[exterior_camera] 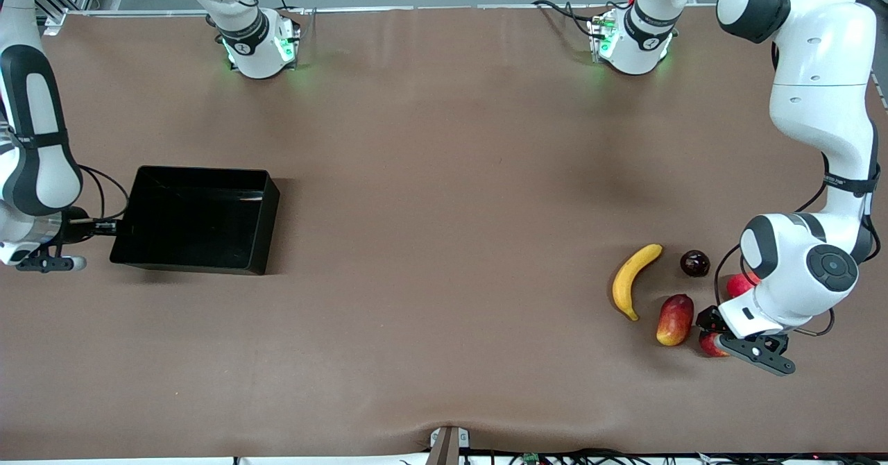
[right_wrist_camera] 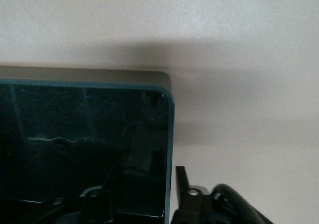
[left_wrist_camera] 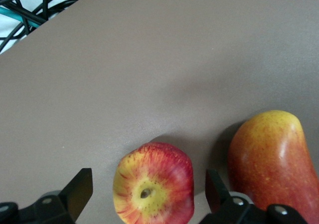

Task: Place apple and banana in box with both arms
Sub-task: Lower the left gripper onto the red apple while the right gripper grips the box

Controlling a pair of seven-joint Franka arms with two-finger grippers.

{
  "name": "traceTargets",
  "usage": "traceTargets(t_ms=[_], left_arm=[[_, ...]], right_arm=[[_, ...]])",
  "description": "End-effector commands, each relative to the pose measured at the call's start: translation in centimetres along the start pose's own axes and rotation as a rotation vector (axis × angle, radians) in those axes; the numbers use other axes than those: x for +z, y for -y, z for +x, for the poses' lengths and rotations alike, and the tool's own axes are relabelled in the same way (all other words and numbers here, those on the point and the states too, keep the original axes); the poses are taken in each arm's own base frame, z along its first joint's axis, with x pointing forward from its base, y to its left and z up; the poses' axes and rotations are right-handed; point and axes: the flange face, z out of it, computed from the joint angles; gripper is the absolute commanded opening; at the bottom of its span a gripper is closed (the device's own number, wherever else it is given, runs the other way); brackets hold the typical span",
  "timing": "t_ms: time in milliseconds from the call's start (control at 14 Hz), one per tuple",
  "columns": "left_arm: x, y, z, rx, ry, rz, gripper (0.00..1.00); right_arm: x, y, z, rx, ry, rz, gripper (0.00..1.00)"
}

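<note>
Mango (exterior_camera: 675, 320) on brown table (exterior_camera: 444, 208), w/ dark round fruit (exterior_camera: 694, 263) farther from front cam. Plain red fruit (exterior_camera: 738, 285) beside it, partly hidden. Cables (left_wrist_camera: 30, 5) off table edge.

Brown tabletop (exterior_camera: 444, 194), both arm bases bolted along its edge farthest from the front camera. Black box (exterior_camera: 198, 218) sits toward the right arm's end. Fruit cluster toward the left arm's end: banana (exterior_camera: 633, 279), mango (exterior_camera: 675, 320) just beside it, dark round fruit (exterior_camera: 694, 263), pinkish-red fruit (exterior_camera: 738, 285), streaked apple (exterior_camera: 712, 344) nearest the camera.
</note>
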Motion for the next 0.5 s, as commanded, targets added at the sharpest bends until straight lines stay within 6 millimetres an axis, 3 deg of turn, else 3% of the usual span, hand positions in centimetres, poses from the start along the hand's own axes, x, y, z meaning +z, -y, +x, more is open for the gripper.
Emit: traceTargets(t_ms=[0, 72, 215, 430], left_arm=[[0.4, 0.3, 0.2, 0.006, -0.007, 0.012, 0.78], [0.5, 0.3, 0.2, -0.004, -0.007, 0.009, 0.67], [0.6, 0.7, -0.1, -0.014, -0.007, 0.009, 0.52], [-0.4, 1.2, 0.0, -0.017, -0.014, 0.017, 0.21]], right_arm=[[0.1, 0.0, -0.8, -0.044, 0.009, -0.011, 0.06], [-0.1, -0.1, -0.8, -0.068, 0.007, -0.013, 0.00], [-0.6, -0.5, -0.9, -0.061, 0.009, -0.007, 0.00], [-5.9, 1.2, 0.0, -0.074, 0.067, 0.030, 0.00]])
